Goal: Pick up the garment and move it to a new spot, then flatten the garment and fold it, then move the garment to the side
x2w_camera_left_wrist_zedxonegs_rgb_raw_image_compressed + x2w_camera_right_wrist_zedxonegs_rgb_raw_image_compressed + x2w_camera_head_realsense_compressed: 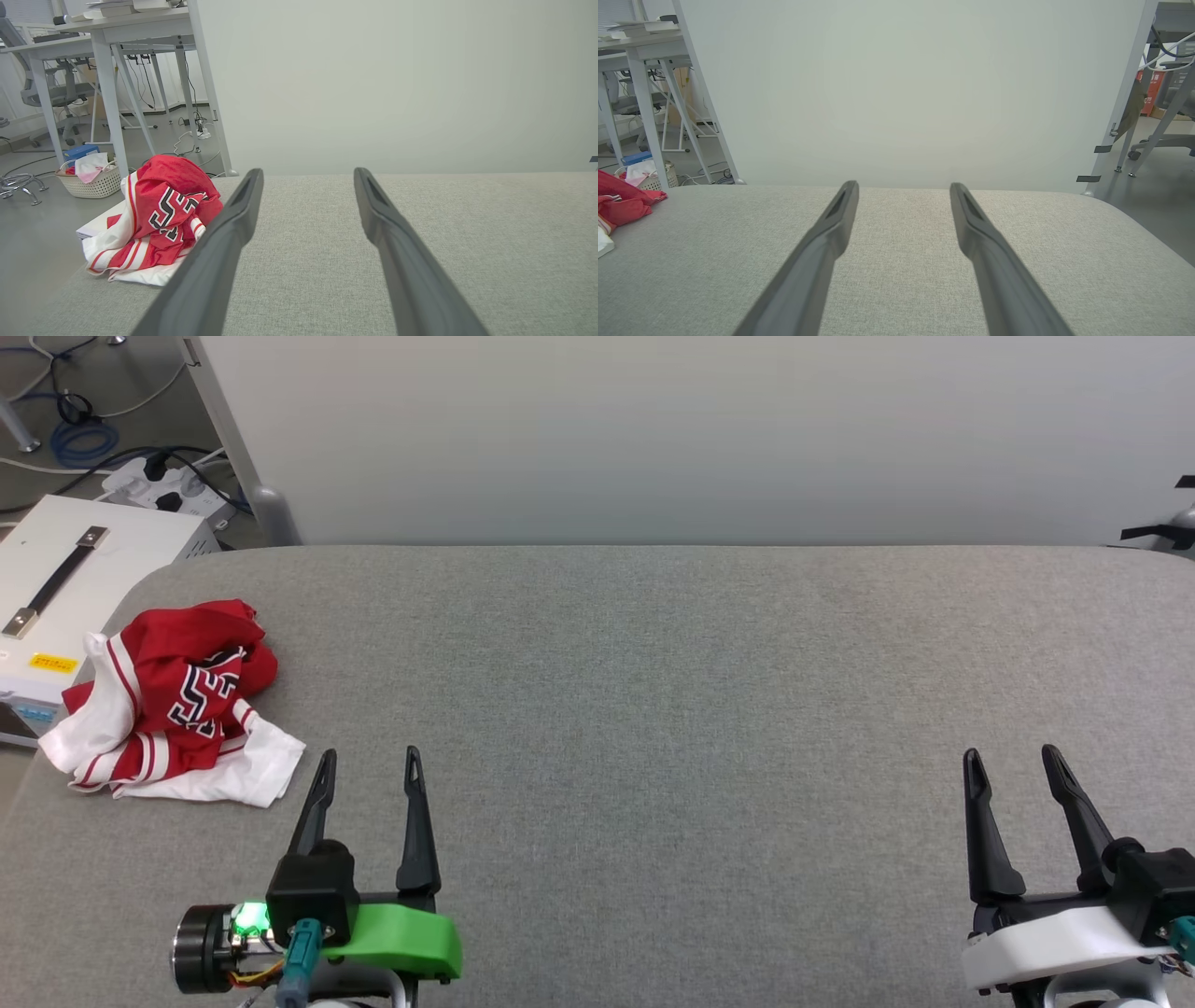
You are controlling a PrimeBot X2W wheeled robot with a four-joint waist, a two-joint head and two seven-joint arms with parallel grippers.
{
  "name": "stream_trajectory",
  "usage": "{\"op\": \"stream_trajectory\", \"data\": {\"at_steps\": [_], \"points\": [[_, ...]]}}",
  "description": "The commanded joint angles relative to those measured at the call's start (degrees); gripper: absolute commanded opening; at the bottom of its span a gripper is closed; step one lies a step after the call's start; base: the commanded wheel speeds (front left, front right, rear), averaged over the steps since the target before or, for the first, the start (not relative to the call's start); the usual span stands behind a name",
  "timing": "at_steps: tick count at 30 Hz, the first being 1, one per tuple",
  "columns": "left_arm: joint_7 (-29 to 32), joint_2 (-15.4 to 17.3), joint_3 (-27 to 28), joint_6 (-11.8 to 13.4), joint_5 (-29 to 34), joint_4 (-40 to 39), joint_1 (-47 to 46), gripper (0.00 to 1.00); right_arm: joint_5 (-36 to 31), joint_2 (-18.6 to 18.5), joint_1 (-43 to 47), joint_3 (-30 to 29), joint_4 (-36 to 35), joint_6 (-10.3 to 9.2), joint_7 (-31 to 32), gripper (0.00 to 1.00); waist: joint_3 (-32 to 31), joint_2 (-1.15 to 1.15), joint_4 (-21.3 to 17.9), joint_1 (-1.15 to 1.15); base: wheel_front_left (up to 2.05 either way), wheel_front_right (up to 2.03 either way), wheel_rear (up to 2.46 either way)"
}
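No readable text: garment [177, 695] print crumpled, illegible; yellow label [53, 663] on white box [65, 555] too small.
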Motion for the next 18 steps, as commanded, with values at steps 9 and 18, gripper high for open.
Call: {"op": "stream_trajectory", "data": {"at_steps": [9, 18], "points": [[-1.55, -0.25, -0.67, 0.92, -0.41, 0.0, 0.94, 1.0, 0.99, -0.07, 1.09, -0.2, -0.47, -0.03, -1.67, 1.0, 0.1, 0.0, 0.21, 0.0, 0.0, 0.0, 0.0], [-2.63, -0.28, -1.2, 1.43, -0.43, 0.26, 1.18, 1.0, 1.31, -0.07, 1.48, -0.18, -0.21, -0.03, -2.73, 1.0, 0.19, 0.0, 0.32, 0.0, 0.0, 0.0, 0.0]]}}
